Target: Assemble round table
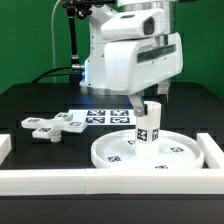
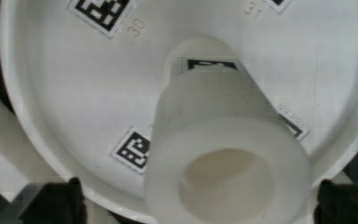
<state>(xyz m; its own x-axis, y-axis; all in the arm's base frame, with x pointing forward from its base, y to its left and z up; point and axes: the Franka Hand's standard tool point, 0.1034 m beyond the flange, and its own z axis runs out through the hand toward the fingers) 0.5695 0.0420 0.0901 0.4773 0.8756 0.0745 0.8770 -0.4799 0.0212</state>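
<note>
The round disc [image 1: 165,155] lies flat on the table at the front right, with tags on its face. The short cylindrical leg [image 1: 148,123] stands upright on it, near its middle. My gripper [image 1: 145,100] is straight above the leg's top, with its jaws apart on either side of it. In the wrist view the leg [image 2: 220,130] runs up from the disc [image 2: 87,90] towards the camera, with my dark fingers [image 2: 51,198] spaced wide at both sides. My gripper [image 2: 197,200] is open. The cross-shaped foot [image 1: 55,126] stands on its short stem on the table at the exterior view's left.
The marker board [image 1: 105,117] lies on the table behind the disc. A long white rail [image 1: 60,180] runs along the front edge and another [image 1: 214,152] along the exterior view's right. The arm's white body [image 1: 130,50] rises at the back.
</note>
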